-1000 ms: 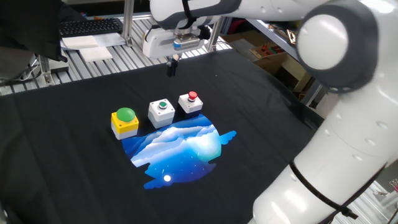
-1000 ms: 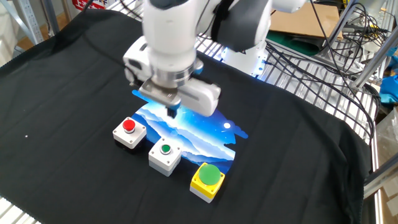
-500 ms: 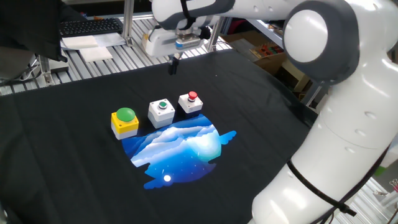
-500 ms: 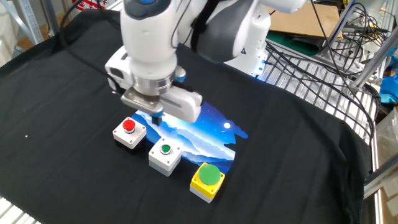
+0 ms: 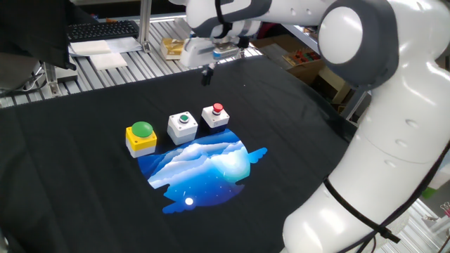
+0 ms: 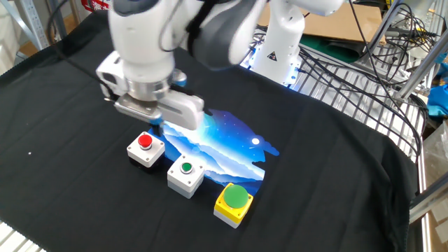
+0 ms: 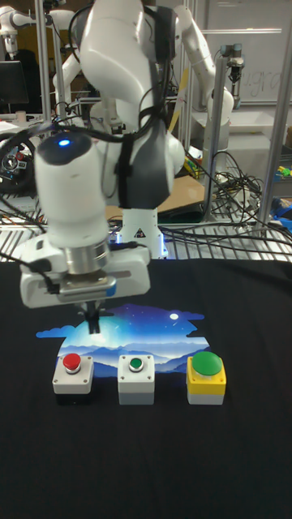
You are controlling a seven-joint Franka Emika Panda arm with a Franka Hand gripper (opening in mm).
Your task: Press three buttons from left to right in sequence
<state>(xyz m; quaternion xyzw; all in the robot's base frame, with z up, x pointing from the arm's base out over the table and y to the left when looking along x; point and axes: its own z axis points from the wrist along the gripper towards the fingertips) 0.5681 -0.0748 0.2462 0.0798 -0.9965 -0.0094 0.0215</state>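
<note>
Three button boxes sit in a row on the black surface [image 5: 84, 190]: yellow box [image 5: 141, 137], green-button white box [image 5: 183, 126], red-button white box [image 5: 216, 116]. A blue picture [image 5: 204, 172] lies at their 6 o'clock. The hand [image 5: 207, 74] hangs above at 12 o'clock; its fingers are shut.

Robotics lab, alu frame posts [image 7: 40, 122], cable bundles [image 6: 364, 49], 2nd robot arm [image 7: 212, 89], keyboard [image 5: 102, 29]
</note>
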